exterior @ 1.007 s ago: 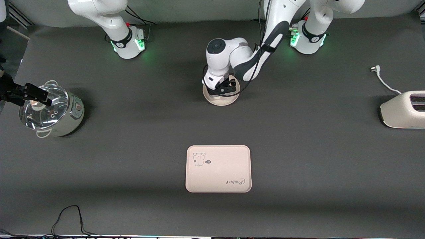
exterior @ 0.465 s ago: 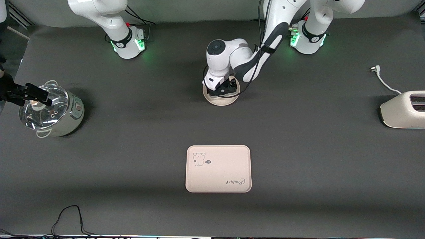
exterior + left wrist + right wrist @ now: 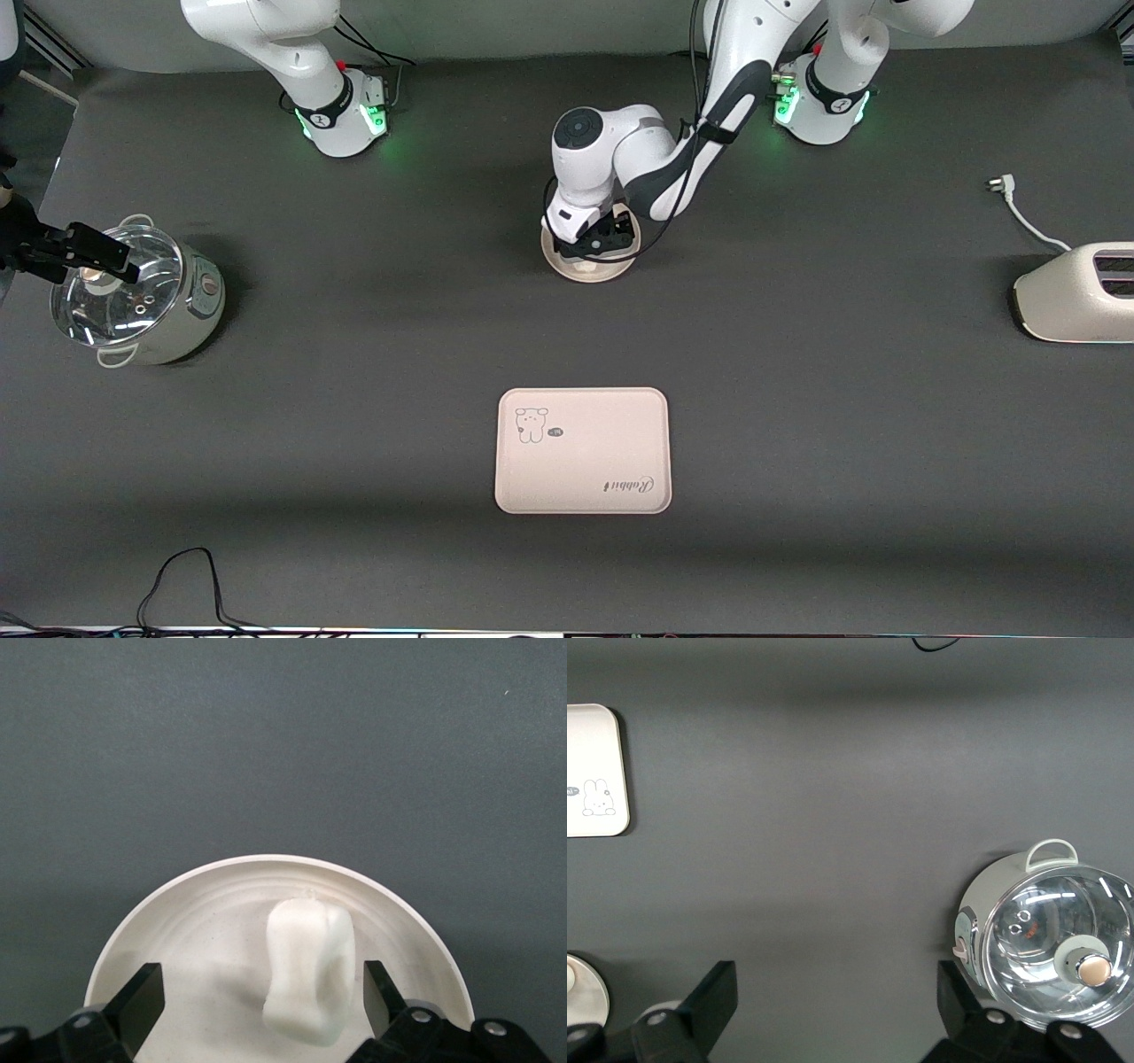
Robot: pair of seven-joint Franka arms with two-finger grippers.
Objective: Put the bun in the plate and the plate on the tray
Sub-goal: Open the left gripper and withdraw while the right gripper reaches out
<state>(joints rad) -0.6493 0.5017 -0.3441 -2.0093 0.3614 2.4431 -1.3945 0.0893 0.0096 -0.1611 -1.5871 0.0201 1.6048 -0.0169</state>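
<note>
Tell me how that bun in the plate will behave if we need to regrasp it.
The bun looks soft and lumpy, so it probably squashes rather than slips. It lies on the plate between the open left gripper's fingers, apparently free. Its blocky shape suggests it won't roll, and it's likely very light.

From high across the table, we are facing both bases. Our left wrist camera is hovering close over the plate [image 3: 177, 904]; the right is looking down from higher, sharing the tray [image 3: 594, 771] and pot [image 3: 1045, 935] with the front.

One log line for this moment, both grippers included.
left gripper: open, over plate | bun: on plate, between fingers | tray: bare, nearer camera than plate | right gripper: open, waiting beside pot
</note>
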